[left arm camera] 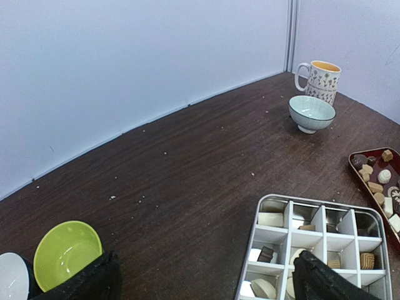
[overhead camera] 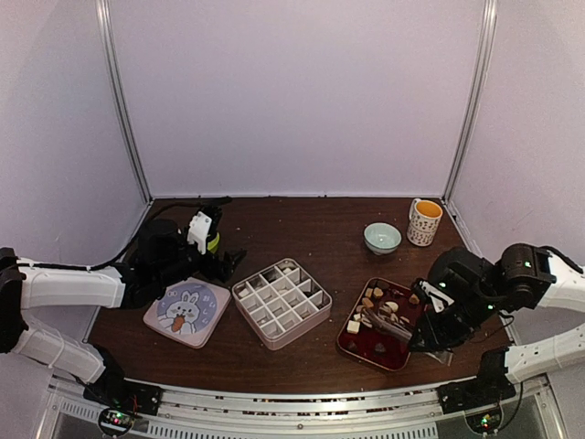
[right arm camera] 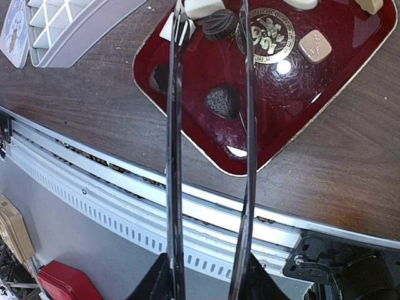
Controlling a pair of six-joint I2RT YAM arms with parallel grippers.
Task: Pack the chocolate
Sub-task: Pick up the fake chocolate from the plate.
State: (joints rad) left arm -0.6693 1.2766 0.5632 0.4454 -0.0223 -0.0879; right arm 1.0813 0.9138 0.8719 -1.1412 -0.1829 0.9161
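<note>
Chocolate (overhead camera: 377, 305) lies mostly in the red tray (overhead camera: 352, 345), and a few pieces sit in the white box (overhead camera: 314, 317) beside it. Right gripper (right arm camera: 212, 15) holds long tongs (right arm camera: 175, 144), their tips around one dark piece (right arm camera: 217, 24). Left gripper (left arm camera: 206, 275) hangs open over the table behind the lid.

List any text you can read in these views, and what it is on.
Red tray: gold round emblem with characters, too stylised to read.
Lid: rabbit drawing with small marks, too small to read.
Mug: patterned, no legible words.
Nothing else carries text.
</note>
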